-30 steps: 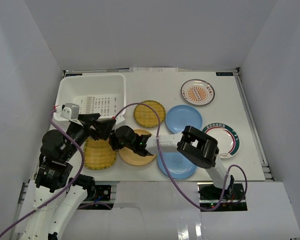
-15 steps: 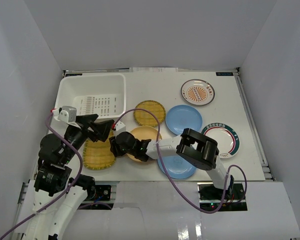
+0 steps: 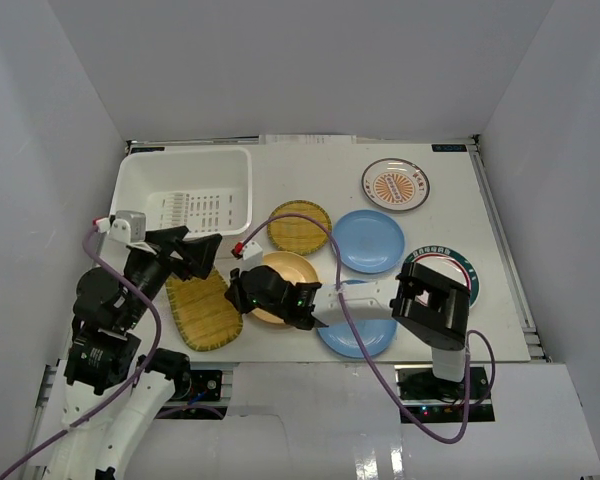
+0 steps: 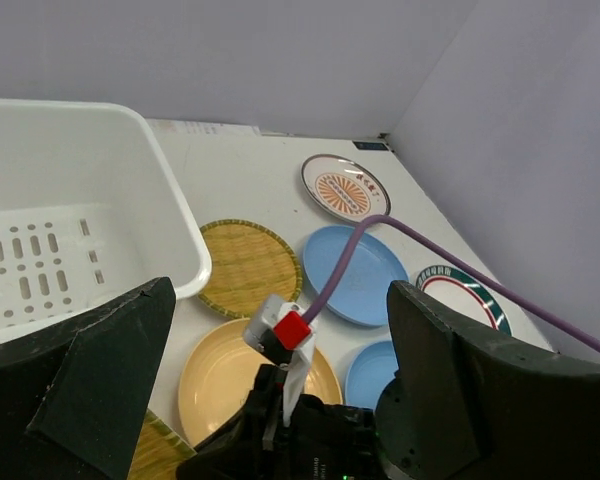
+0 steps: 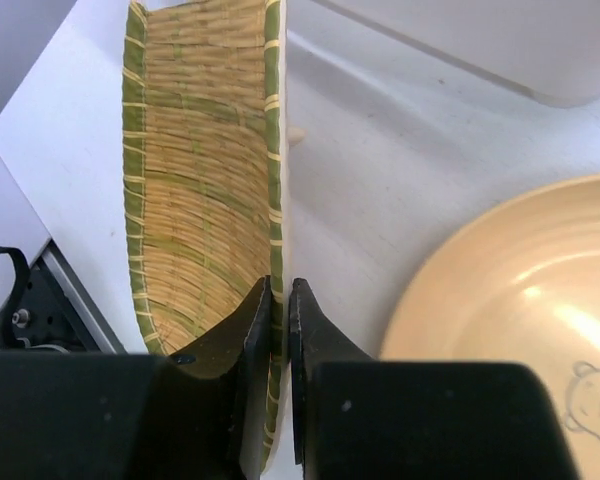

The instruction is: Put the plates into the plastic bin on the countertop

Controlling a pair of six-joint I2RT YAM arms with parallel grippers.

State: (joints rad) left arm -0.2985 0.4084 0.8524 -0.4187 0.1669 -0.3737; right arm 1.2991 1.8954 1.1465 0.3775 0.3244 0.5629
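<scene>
Woven plate (image 5: 200,200) outside plastic bin (image 3: 140,190): right claw (image 5: 280,288) clamped on rim, left claw (image 3: 192,252) spread wide. Hold pinch firm, lift clear over bin wall.

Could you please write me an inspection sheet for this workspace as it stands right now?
Surface: white countertop, plates spread over it.
Job's things: plastic bin at far left, no plate seen inside. Near woven plate is pinched at its rim. Far woven plate, orange-yellow plate, far blue plate, near blue plate, orange-patterned plate and green-ringed plate lie on the surface.
Clutter: nothing seen.
Hands: right hand shut on the near woven plate. Left hand open, holding nothing, by the bin's near corner.
Cables: purple cable arcs over the plates.
Surroundings: white walls on three sides.
</scene>
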